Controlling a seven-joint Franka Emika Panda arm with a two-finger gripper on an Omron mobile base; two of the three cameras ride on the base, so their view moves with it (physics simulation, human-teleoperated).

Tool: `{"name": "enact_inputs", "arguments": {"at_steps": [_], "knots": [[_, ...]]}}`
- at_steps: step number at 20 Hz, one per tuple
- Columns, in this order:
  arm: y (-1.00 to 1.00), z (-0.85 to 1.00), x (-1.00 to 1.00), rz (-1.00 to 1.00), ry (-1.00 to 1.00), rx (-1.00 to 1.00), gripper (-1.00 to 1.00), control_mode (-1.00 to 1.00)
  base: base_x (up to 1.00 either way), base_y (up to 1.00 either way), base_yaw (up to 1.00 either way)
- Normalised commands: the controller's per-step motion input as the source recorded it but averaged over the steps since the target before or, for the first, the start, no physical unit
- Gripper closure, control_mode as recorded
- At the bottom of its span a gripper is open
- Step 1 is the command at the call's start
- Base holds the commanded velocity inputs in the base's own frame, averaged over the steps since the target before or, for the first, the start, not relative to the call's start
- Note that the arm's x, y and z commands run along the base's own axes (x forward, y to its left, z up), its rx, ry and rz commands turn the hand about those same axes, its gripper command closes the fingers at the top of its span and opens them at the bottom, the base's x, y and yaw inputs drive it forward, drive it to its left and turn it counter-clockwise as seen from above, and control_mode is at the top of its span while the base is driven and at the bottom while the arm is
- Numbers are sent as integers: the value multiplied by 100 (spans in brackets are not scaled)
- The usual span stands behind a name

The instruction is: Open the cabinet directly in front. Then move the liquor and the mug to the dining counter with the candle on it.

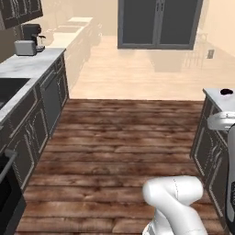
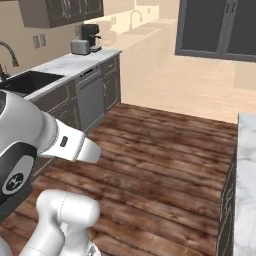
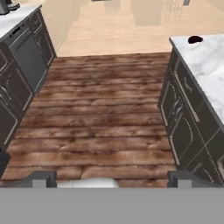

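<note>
In the hand view my gripper (image 3: pixel 112 179) is open, its two dark fingertips (image 3: pixel 43 178) far apart with nothing between them, looking down over the wooden floor. The marble-topped dining counter (image 3: pixel 205 65) with dark cabinets and silver handles runs along the right, and is also seen in the base views (image 1: pixel 215 98) (image 2: pixel 246 165). A small dark object (image 3: pixel 195 40) (image 1: pixel 225 92) sits on its far corner; I cannot tell what it is. Dark wall cabinets (image 2: pixel 60 11) (image 1: pixel 18 11) hang at the upper left, doors shut. Liquor, mug and candle are out of view.
A marble worktop (image 1: pixel 32 64) runs along the left with a sink (image 2: pixel 27 81), toaster (image 1: pixel 25 47), coffee machine (image 1: pixel 33 34) and dishwasher front (image 2: pixel 91 100). Brown plank floor (image 1: pixel 124 137) lies between the two counters. A dark double-door unit (image 1: pixel 158 23) stands far back.
</note>
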Motion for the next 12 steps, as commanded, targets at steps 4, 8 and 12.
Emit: {"name": "enact_inputs", "arguments": {"at_steps": [4, 8, 12], "knots": [[0, 0, 0, 0, 0, 0, -100, 100, 0, 13, 25], [0, 0, 0, 0, 0, 0, -100, 100, 0, 16, 25], [0, 0, 0, 0, 0, 0, -100, 100, -2, 16, 26]]}}
